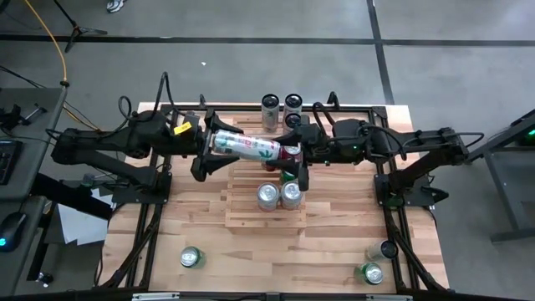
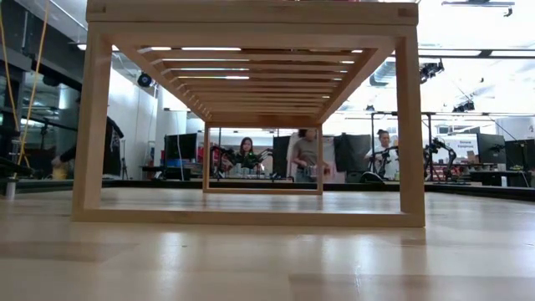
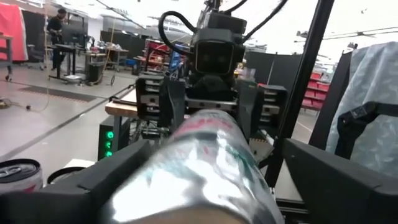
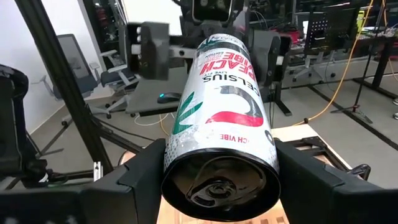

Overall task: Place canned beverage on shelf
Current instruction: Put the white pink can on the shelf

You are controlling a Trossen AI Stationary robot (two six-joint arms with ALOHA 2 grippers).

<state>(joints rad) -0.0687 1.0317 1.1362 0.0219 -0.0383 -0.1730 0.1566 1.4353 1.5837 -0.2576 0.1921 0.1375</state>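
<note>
High view: only the right gripper grasps one Celsius can (image 1: 245, 146) lying level above the slatted shelf (image 1: 251, 213); left gripper (image 1: 211, 144) still open around its other end; release now could drop it onto standing cans (image 1: 279, 196).

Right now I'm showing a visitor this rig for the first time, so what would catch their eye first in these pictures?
Most striking is the tall white can, held lying sideways in mid-air by the right gripper, with the left gripper's fingers still open around the other end, above the slatted shelf. Next, two upright silver cans stand together on that shelf, just in front of the right gripper.
</note>
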